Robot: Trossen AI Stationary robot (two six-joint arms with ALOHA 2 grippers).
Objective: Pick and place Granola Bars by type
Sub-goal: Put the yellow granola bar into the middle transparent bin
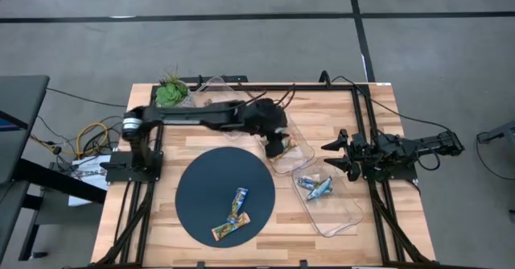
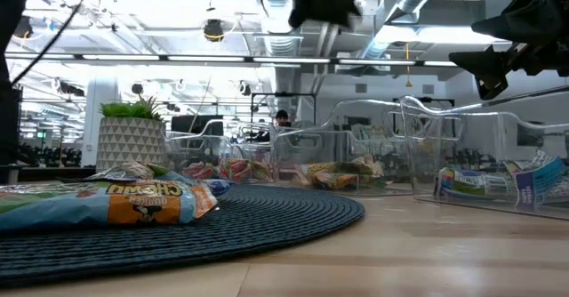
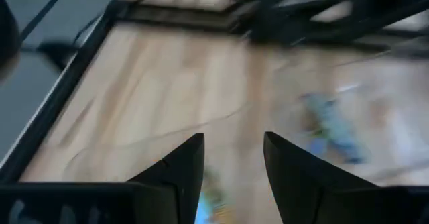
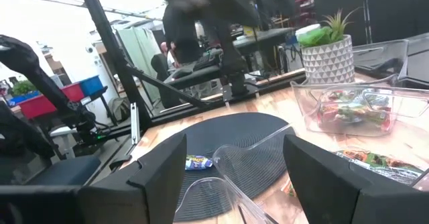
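Overhead, two granola bars (image 1: 233, 215) lie on the round mat (image 1: 197, 190); the left gripper (image 1: 278, 146), fingers apart and empty, hangs over a clear tray (image 1: 304, 148) just beyond it. Level across the table, the bars' wrappers (image 2: 116, 201) look light, crinkly, slippery: grip mid-length. The right gripper (image 4: 231, 174) waits open past the trays.

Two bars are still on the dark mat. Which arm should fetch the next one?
Probably left. The left gripper hangs open over the clear plastic tray bordering the round dark mat, nearer the orange-wrapped granola bars than the right gripper beyond the trays.
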